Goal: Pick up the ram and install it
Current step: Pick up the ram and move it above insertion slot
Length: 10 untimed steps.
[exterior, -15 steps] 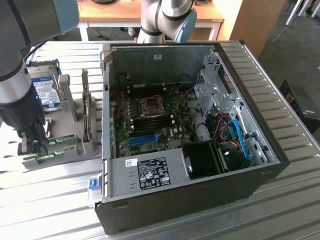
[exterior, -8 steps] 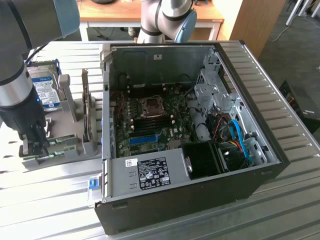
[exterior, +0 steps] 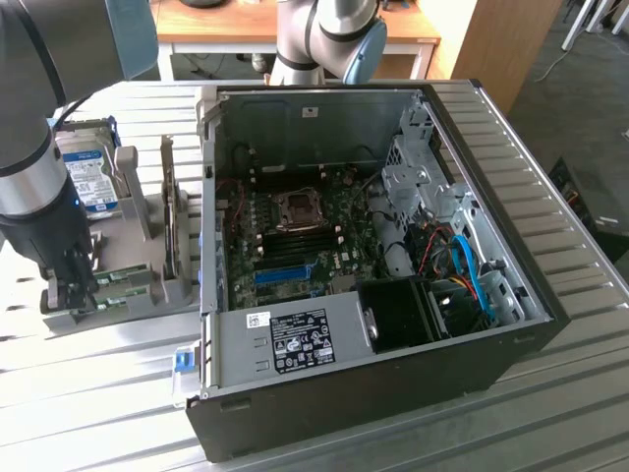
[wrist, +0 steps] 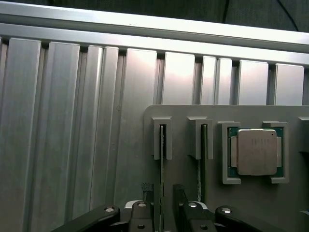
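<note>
The gripper is open, and its fingers straddle the ram. The ram stands on edge in a holder slot between them. A second stick stands just outside one finger.

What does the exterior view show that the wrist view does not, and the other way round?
The exterior view adds the open computer case with its motherboard, and the hard drive with a blue-white label. The wrist view adds the square processor chip in its pocket, and the end effector open astride the ram, which stands edge-on in its slot. Both share the grey holder and the ribbed metal table.
</note>
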Available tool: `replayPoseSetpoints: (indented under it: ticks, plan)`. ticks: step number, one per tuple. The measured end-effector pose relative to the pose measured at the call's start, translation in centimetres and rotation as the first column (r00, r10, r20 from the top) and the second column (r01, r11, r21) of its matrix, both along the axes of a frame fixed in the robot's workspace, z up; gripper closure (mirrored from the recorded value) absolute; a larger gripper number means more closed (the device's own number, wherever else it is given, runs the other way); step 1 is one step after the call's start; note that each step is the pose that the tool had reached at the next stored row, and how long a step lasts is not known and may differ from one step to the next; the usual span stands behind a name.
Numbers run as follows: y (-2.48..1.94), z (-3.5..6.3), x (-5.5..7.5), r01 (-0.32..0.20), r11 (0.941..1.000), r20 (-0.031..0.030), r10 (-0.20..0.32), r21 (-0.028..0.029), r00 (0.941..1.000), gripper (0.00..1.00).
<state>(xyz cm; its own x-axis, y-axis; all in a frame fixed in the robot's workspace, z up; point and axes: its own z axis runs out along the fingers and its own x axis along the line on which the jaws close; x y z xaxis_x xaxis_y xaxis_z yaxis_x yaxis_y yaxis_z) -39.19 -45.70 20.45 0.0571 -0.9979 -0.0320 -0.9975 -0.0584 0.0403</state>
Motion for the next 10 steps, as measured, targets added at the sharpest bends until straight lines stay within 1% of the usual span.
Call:
replayPoseSetpoints:
  ticks: [4, 10]
  plan:
    - [-0.01, -0.25, 0.00, 0.000, 1.0000, 0.0000, 0.000, 0.0000, 1.0000, 0.70]
    - [-0.01, -0.29, 0.00, 0.000, 1.0000, 0.0001, 0.000, 0.0001, 1.0000, 0.70]
